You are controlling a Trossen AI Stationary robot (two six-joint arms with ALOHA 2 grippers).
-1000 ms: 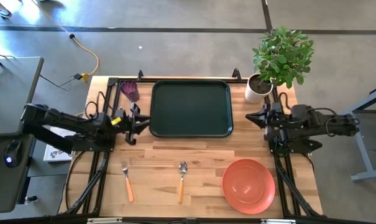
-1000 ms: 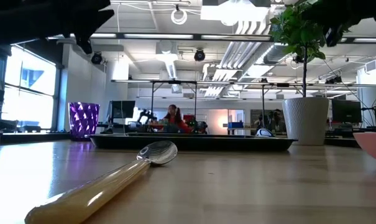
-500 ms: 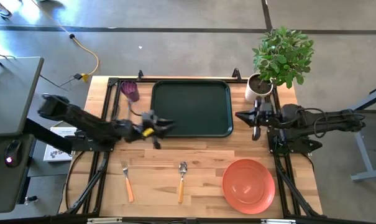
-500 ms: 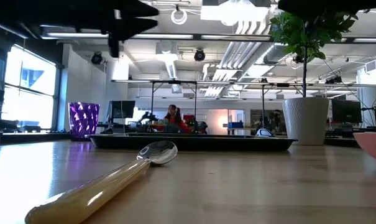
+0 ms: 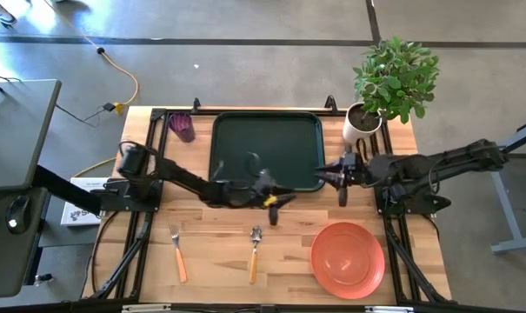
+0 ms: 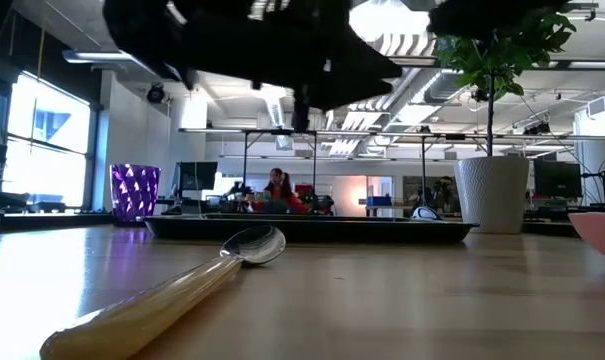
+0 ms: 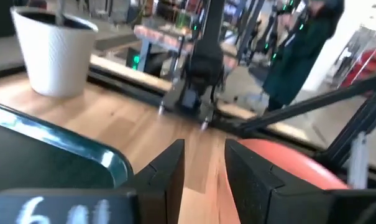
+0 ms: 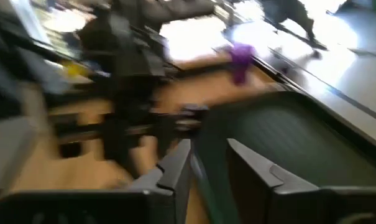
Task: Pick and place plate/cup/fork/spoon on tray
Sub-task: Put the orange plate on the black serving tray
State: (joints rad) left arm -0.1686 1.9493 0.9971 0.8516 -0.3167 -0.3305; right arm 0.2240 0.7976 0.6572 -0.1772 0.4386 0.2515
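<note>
The dark tray (image 5: 267,148) lies at the table's far middle. The purple cup (image 5: 183,127) stands left of it. The fork (image 5: 177,252) and the spoon (image 5: 255,252) lie flat near the front edge, and the coral plate (image 5: 348,259) rests at the front right. My left gripper (image 5: 284,193) hovers open and empty over the tray's near side, just right of its middle, high above the table. My right gripper (image 5: 328,174) is open and empty just right of the tray's right edge. In the left wrist view, my left gripper (image 7: 204,168) looks toward the plate (image 7: 287,165).
A white plant pot (image 5: 361,122) with a leafy plant stands at the far right corner, behind my right arm. A person shows in the room beyond the table in the low view. Bare wood lies between the tray and the cutlery.
My left gripper has swung from beside the tray's left edge toward the table's right edge, along the tray's near side to just right of its middle. My right gripper has reached toward the table's left, up to the tray's right edge. No object has moved.
</note>
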